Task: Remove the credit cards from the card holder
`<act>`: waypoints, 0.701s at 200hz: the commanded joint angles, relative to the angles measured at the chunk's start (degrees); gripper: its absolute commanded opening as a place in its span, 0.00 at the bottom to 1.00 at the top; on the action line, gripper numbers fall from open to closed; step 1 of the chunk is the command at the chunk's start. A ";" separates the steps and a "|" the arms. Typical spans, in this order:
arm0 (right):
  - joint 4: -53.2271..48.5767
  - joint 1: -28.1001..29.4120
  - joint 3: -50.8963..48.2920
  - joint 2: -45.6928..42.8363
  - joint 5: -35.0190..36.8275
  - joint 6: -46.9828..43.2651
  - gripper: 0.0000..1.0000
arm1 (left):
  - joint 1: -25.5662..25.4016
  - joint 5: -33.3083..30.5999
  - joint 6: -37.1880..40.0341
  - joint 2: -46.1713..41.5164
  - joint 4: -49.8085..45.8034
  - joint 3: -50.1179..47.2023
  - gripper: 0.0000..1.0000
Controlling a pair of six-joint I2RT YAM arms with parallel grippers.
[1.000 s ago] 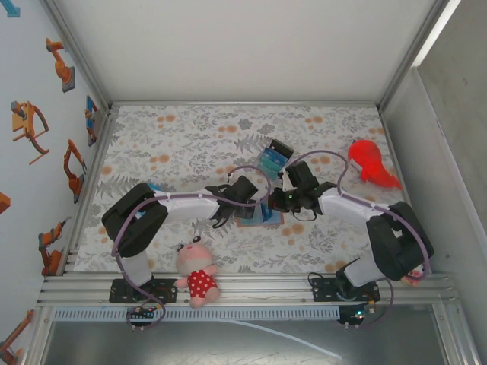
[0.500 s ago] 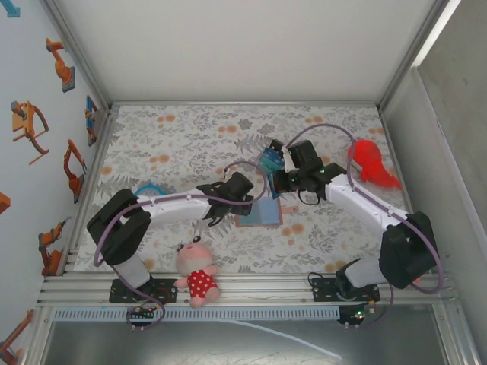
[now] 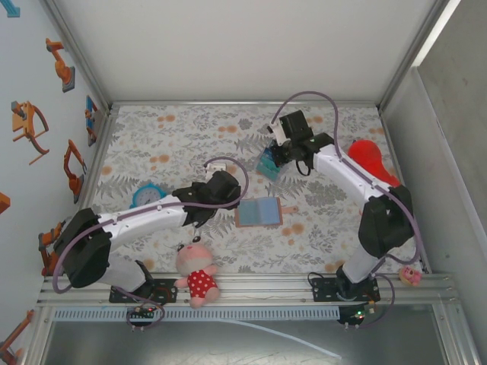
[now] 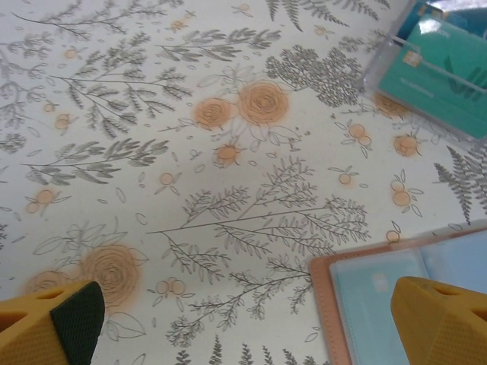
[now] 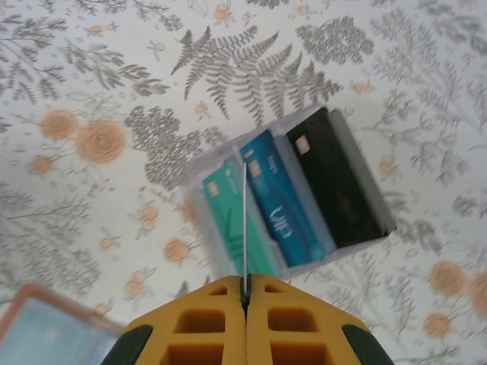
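Our right end effector (image 5: 245, 280) is clamped on a thin card (image 5: 244, 220) held edge-on over the clear tray (image 5: 364, 182), our left end effector (image 4: 247, 319) spread wide near the card holder (image 3: 259, 212) lying open on the counter (image 3: 167, 144), so we fear a skewed release could tip the card outside the tray.

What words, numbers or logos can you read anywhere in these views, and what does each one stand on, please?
Blue card: white looping logo and small print, too blurred to read.
Teal card: faint lines of print, too blurred to read.
Black card: a chip, no legible text.
Credit card in the right gripper: seen edge-on, face hidden.
Card holder: no text visible.
Nothing can be quoted.
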 commanded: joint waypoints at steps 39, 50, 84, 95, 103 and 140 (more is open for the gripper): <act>-0.13 -0.97 7.29 7.97 3.34 -12.85 0.00 | 2.10 -2.89 -2.70 -6.62 -0.80 -4.53 0.97; -0.28 -1.22 8.32 9.26 3.35 -13.50 0.00 | 2.37 -2.84 -3.08 -7.39 -0.72 -5.21 0.97; -0.61 -2.10 10.30 12.04 1.10 -14.83 0.00 | 2.75 -2.98 -3.34 -8.17 -1.32 -6.01 0.97; -0.73 -2.39 10.64 12.70 0.77 -15.09 0.00 | 2.91 -3.04 -3.31 -8.33 -1.60 -5.98 0.97; -1.11 -2.61 11.06 13.15 0.50 -15.25 0.00 | 2.99 -3.08 -3.30 -8.46 -1.59 -5.91 0.97; -1.99 -3.55 11.50 14.24 -2.72 -15.27 0.00 | 3.23 -3.43 -3.03 -8.84 -1.90 -5.75 0.97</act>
